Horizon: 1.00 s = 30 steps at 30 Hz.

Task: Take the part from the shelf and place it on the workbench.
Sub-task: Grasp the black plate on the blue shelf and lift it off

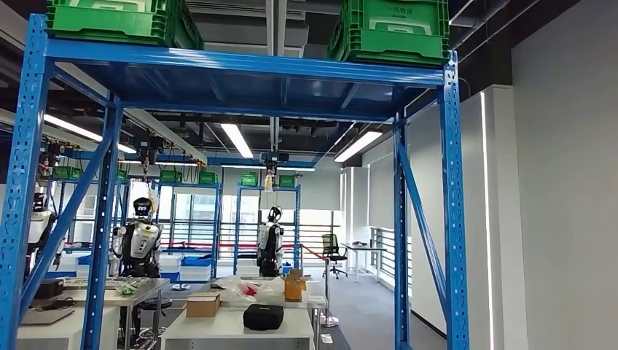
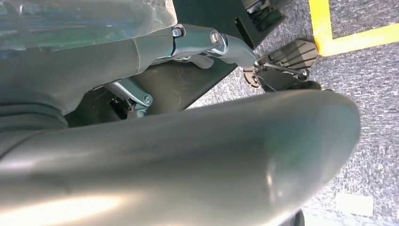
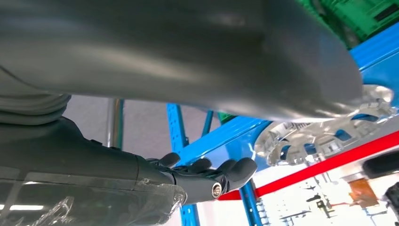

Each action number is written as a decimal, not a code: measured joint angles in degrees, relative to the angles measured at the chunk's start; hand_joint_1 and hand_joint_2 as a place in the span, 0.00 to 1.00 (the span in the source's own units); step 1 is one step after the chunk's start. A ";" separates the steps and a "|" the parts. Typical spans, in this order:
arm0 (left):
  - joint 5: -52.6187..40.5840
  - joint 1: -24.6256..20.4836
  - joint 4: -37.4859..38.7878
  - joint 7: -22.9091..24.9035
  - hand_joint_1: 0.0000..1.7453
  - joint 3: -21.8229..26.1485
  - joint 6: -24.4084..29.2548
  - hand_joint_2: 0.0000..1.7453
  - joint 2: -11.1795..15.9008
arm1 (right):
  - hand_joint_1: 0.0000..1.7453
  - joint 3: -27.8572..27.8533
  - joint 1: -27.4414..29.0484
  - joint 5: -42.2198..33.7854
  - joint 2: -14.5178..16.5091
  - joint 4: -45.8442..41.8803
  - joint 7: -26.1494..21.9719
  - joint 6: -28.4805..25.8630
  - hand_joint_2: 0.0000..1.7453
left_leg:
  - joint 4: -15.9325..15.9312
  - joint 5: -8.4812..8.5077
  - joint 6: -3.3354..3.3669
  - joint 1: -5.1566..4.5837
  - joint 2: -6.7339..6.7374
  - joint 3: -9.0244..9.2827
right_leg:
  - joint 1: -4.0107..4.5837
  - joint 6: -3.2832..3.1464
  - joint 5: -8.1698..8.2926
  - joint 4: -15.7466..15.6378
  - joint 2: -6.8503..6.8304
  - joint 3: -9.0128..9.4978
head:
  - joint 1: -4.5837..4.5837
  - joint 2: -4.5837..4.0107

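Right hand [image 3: 211, 181]: raised beside blue shelf [image 3: 244, 134], fingers short of silver slotted part [image 3: 324, 134]; grasp cannot be told.
Left hand [image 2: 221, 44]: hanging above carpet [image 2: 367, 84], fingers released.

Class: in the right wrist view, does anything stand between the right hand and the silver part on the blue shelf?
Nothing visible does. Open space lies between the right hand and the silver part on the blue shelf.
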 joint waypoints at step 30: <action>0.65 0.10 0.00 0.25 0.00 0.19 0.49 0.00 -0.04 | 0.00 -9.70 4.45 -1.30 -5.04 2.47 0.26 -3.11 0.00 | -1.86 -1.97 0.89 -1.41 0.15 3.28 | 1.23 -2.21 2.33 1.13 0.32 -3.62 | -0.10 -0.01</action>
